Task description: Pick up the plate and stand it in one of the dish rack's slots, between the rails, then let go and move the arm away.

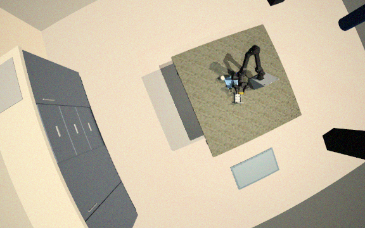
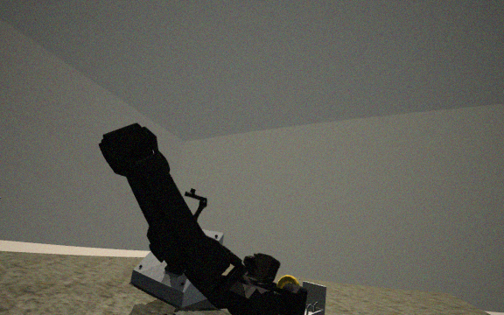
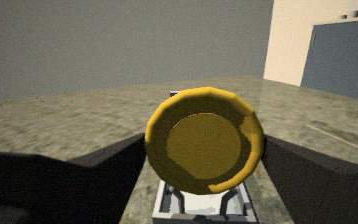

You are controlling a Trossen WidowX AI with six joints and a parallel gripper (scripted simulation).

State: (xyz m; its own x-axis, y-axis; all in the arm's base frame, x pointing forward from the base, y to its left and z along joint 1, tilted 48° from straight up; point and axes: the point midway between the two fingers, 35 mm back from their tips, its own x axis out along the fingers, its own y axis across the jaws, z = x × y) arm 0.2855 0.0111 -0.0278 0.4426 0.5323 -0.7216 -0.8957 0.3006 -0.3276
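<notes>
The carrying step appears to be in hand: the yellow plate (image 1: 241,93) (image 2: 288,281) (image 3: 204,145) is clamped by its edges in the claw (image 1: 240,90) (image 3: 202,140), its face turned to the wrist view and standing nearly upright. The dish rack (image 1: 237,98) (image 2: 314,292) (image 3: 252,218) is seen just beyond it, low in the centre of the wrist frame, with its rails partly hidden by the plate. No slot has been filled by it yet, as far as can be judged. For the next move, the plate's rim should be lined up between two rails and then lowered straight — a skewed approach might catch on a rail. In the top view, a blue item (image 1: 230,82) lies close by, left of the claw, and should be given room when the arm (image 1: 247,60) (image 2: 164,206) is withdrawn. The bench (image 1: 233,130) (image 2: 59,280) (image 3: 70,120) carries everything.
</notes>
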